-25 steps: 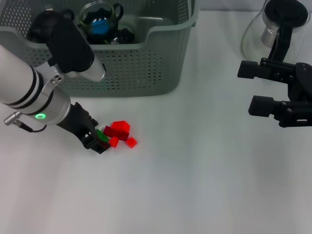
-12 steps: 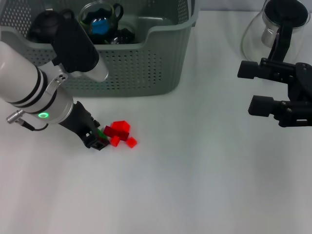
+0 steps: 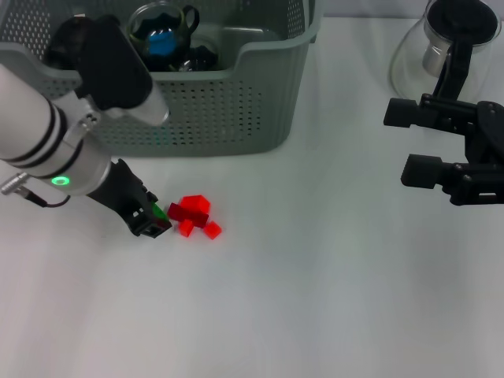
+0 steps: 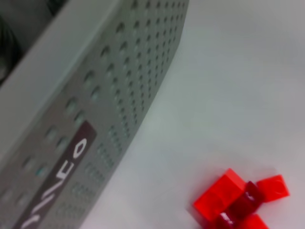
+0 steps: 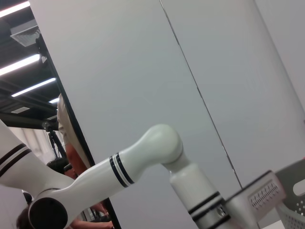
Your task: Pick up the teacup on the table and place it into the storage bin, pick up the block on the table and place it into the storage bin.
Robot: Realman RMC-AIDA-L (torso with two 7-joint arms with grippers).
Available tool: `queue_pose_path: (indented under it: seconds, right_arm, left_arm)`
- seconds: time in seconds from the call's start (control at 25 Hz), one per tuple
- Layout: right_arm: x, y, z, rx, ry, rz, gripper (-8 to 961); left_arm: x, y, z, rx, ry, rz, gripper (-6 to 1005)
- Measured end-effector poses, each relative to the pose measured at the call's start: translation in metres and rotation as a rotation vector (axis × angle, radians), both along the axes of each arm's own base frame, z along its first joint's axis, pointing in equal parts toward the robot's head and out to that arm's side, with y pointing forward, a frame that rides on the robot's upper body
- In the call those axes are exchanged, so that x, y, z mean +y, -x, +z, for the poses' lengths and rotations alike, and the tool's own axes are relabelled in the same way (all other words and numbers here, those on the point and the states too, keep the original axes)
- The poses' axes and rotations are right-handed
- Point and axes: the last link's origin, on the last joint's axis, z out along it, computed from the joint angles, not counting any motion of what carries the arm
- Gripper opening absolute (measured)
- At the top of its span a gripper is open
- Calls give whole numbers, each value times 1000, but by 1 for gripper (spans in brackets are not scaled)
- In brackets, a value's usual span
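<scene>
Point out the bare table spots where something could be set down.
Free: the table nearer than the red blocks, and between the storage bin and right gripper. Crowded: around the left gripper by the blocks.

storage bin (image 4: 119,95) | dark label (image 4: 57,181) | white lettering, partly cut off, not readable

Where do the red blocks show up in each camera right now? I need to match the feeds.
Head view: red blocks on the table in front of the storage bin, just beside the left gripper.
Left wrist view: red blocks near the picture's lower edge, apart from the bin's perforated wall.
Right wrist view: not in it.
Shared landmark: the storage bin's perforated front wall.
</scene>
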Motion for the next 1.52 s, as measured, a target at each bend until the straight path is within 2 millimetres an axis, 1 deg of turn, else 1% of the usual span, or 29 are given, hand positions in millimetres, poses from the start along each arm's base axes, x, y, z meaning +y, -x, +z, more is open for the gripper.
queue_pose_path:
  seconds: [0.16, 0.28, 0.44, 0.48, 0.56, 0.68, 0.76, 0.8, 0.84, 0.96, 1.04, 1.12, 1.2, 1.32, 1.44, 1.52]
  right_arm:
    - [0, 0, 0, -1, -2, -2, 927]
    - [1, -1, 1, -4, -3, -3, 927]
    - [0, -1, 0, -13, 4, 0, 927]
    - [0, -2, 0, -17, 6, 2, 927]
    - [0, -2, 0, -22, 7, 4, 927]
    - [1, -1, 0, -27, 8, 11, 927]
    - [1, 0, 0, -28, 11, 16, 927]
    - [1, 0, 0, -28, 12, 19, 927]
    - [1, 1, 0, -28, 13, 20, 927]
    - [1, 1, -1, -28, 15, 22, 927]
    - [1, 1, -1, -27, 17, 22, 927]
    - [1, 2, -2, -26, 20, 21, 927]
    - [1, 1, -2, -25, 21, 18, 927]
    - [0, 0, -2, -21, 23, 9, 927]
    - [1, -1, -2, -18, 23, 6, 927]
    - [1, -1, -2, -18, 21, 5, 927]
  left_arm:
    - [-8, -6, 15, -40, 24, 45, 469]
    - [-17, -19, 30, -146, 62, 78, 479]
    - [-23, -49, 59, -421, 144, 87, 493]
    - [-22, -59, 70, -513, 158, 73, 497]
    - [-14, -73, 92, -647, 143, 50, 504]
    - [7, -86, 126, -750, 58, 3, 514]
    - [27, -90, 143, -768, -32, -19, 521]
    - [42, -90, 153, -761, -97, -22, 525]
    - [54, -89, 158, -745, -147, -13, 528]
    - [88, -82, 163, -687, -270, 25, 539]
    - [103, -76, 162, -634, -344, 35, 546]
    - [114, -70, 159, -569, -409, 35, 553]
    - [119, -67, 155, -531, -443, 31, 560]
    - [121, -65, 153, -515, -467, 24, 618]
    - [121, -65, 157, -518, -480, 17, 677]
    - [117, -67, 161, -519, -471, 9, 716]
